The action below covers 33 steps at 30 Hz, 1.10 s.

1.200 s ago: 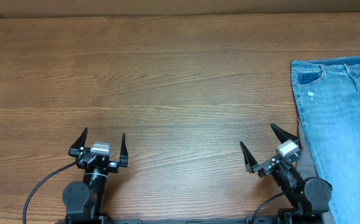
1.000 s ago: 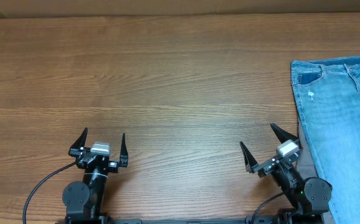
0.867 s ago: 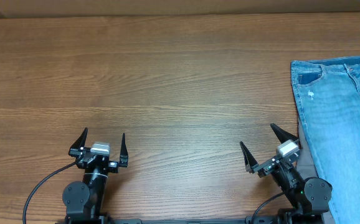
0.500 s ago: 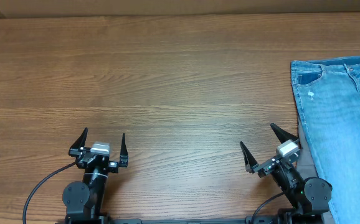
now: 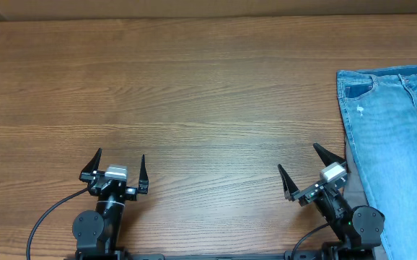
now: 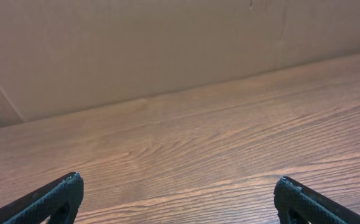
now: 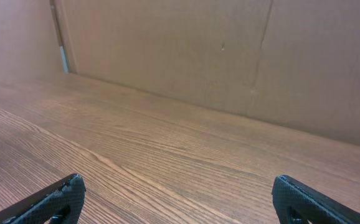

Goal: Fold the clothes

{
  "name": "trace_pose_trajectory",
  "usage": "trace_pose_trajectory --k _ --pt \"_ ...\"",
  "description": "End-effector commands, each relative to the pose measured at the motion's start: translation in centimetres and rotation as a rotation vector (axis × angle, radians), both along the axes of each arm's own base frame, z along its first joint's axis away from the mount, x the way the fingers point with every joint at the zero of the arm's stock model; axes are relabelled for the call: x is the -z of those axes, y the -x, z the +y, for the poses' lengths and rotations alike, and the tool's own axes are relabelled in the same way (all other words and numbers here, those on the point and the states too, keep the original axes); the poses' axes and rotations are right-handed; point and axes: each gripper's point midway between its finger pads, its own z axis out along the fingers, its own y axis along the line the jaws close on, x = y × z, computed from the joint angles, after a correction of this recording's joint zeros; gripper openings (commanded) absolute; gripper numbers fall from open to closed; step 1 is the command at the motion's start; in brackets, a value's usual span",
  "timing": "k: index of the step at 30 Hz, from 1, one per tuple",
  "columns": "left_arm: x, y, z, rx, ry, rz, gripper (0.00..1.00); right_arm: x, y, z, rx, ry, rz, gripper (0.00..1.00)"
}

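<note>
Nothing has moved: left gripper point(image 5: 120, 154) and right gripper point(image 5: 297, 157) keep jaws wide, empty; jeans point(image 5: 396, 137) lie beside the right.

The overhead camera looks straight down from high above the wooden table point(image 5: 208, 87). The left gripper point(image 5: 120, 156) and right gripper point(image 5: 298, 157) sit at the bottom of the frame. Each wrist camera sits low, looking across the table to a cardboard wall point(image 6: 136, 43). All views share the table.

— The surface point(image 5: 194, 94) ahead of the left tool point(image 5: 120, 160)?
— Matt wood, visibly grained.
— And right of the right tool point(image 5: 297, 157)?
— The jeans point(image 5: 396, 144): denim cloth, matt, with stitched seams.
</note>
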Motion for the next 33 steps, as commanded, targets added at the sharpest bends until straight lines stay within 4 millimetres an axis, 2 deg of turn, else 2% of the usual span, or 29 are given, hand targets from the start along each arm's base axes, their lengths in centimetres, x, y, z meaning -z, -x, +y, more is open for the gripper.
trace_pose_trajectory --k 1,23,33 --pt "-0.03 0.04 -0.30 0.014 0.008 -0.007 1.00 0.20 -0.01 -0.05 0.002 -0.004 -0.001 1.00" --pt "-0.05 0.04 -0.30 0.014 0.008 -0.008 1.00 -0.18 0.01 -0.03 0.000 -0.005 -0.018 1.00" --pt "-0.45 0.10 -0.87 0.048 0.010 -0.024 1.00 0.30 0.22 0.38 -0.027 -0.011 0.008 1.00"
